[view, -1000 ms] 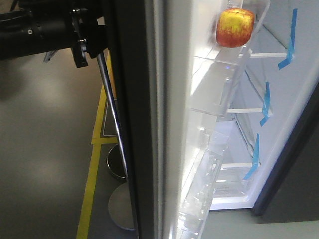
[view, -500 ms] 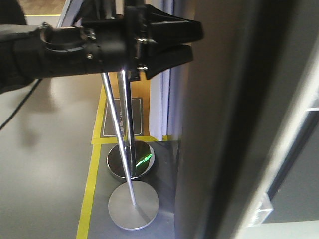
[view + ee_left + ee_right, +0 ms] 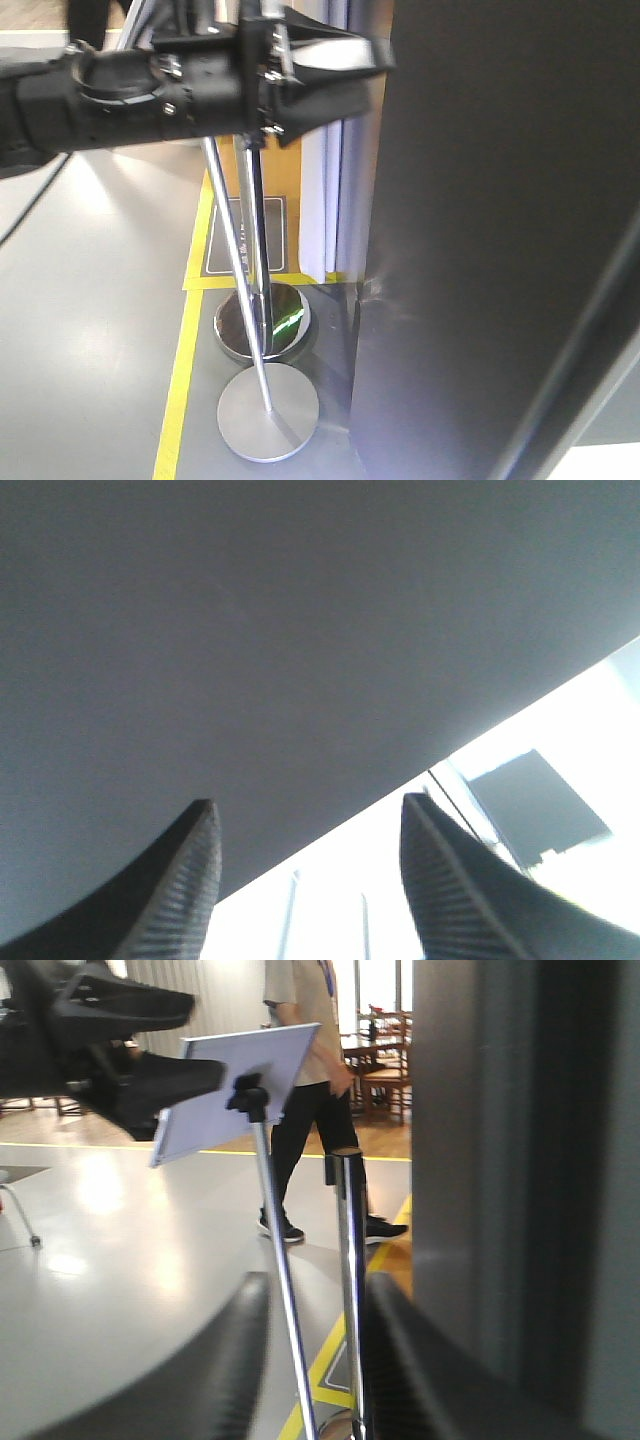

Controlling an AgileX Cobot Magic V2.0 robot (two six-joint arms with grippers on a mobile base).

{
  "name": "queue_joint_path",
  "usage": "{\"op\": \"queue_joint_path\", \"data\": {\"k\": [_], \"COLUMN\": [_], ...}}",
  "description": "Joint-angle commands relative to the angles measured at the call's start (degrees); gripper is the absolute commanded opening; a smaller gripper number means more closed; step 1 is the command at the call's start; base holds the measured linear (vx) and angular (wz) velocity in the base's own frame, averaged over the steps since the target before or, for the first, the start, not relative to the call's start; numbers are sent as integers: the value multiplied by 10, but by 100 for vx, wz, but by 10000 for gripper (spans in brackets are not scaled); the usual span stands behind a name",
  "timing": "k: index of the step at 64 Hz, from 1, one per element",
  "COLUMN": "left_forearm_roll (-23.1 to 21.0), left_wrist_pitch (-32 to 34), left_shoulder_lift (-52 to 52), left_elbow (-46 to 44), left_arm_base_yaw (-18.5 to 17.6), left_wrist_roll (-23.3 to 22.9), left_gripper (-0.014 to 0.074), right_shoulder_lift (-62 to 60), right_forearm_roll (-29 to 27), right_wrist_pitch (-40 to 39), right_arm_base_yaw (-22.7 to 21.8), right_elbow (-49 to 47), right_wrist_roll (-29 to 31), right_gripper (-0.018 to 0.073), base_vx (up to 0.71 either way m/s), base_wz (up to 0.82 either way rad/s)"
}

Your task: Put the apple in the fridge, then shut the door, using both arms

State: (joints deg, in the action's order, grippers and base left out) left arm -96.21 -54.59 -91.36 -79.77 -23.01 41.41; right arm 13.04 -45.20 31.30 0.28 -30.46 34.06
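Note:
The door's dark grey outer face (image 3: pixel 480 250) fills the right of the front view. The apple and the fridge's inside are hidden behind it. My left arm reaches in from the upper left, and my left gripper (image 3: pixel 385 65) is open with its tips at the door's face. In the left wrist view the two ridged fingers (image 3: pixel 185 880) stand apart with nothing between them, close under the grey door (image 3: pixel 250 630). My right gripper (image 3: pixel 315 1305) is open and empty, beside the dark grey door (image 3: pixel 520 1160). The left gripper (image 3: pixel 205 1035) also shows in the right wrist view.
Two chrome poles (image 3: pixel 255 250) with round bases (image 3: pixel 267 410) stand left of the door, one carrying a tilted sign board (image 3: pixel 235 1090). A yellow line (image 3: pixel 185 370) runs along the grey floor. A person (image 3: pixel 310 1080) walks behind the poles.
The door has swung from open, with the apple and shelves showing, to its dark outer face filling the view. My left arm has moved right and stays against it.

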Motion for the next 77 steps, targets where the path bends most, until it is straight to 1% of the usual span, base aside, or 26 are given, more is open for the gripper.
{"op": "queue_joint_path", "data": {"k": [1, 8, 14, 21, 30, 41, 48, 56, 64, 77], "left_forearm_roll": [-60, -55, -48, -37, -25, -25, -25, -25, -25, -25], "left_wrist_pitch": [-17, -23, -26, -23, -13, -5, -5, -7, -9, -8], "left_shoulder_lift": [23, 23, 23, 23, 23, 23, 23, 23, 23, 23], "left_elbow": [-18, -18, -18, -18, -18, -18, -18, -18, -18, -18], "left_arm_base_yaw": [15, 33, 50, 77, 120, 169, 192, 210, 219, 219], "left_wrist_roll": [4, 21, 31, 33, 33, 33, 33, 33, 33, 33], "left_gripper": [395, 395, 395, 395, 395, 395, 395, 395, 395, 395], "right_shoulder_lift": [45, 108, 170, 245, 332, 432, 480, 519, 541, 585], "right_forearm_roll": [-15, -14, -14, -14, -15, -18, -18, -18, -18, -16], "right_wrist_pitch": [-73, -111, -127, -142, -157, -161, -171, -197, -227, -285], "right_arm_base_yaw": [-3, -3, -3, -3, -3, -3, -3, -3, -3, -3], "right_elbow": [-21, -50, -86, -133, -192, -260, -289, -312, -323, -346], "right_wrist_roll": [4, 11, 22, 37, 37, 36, 36, 36, 36, 40], "right_gripper": [451, 574, 618, 609, 575, 551, 551, 551, 551, 551], "base_vx": [0, 0, 0, 0, 0, 0, 0, 0, 0, 0], "base_wz": [0, 0, 0, 0, 0, 0, 0, 0, -1, 0]}}
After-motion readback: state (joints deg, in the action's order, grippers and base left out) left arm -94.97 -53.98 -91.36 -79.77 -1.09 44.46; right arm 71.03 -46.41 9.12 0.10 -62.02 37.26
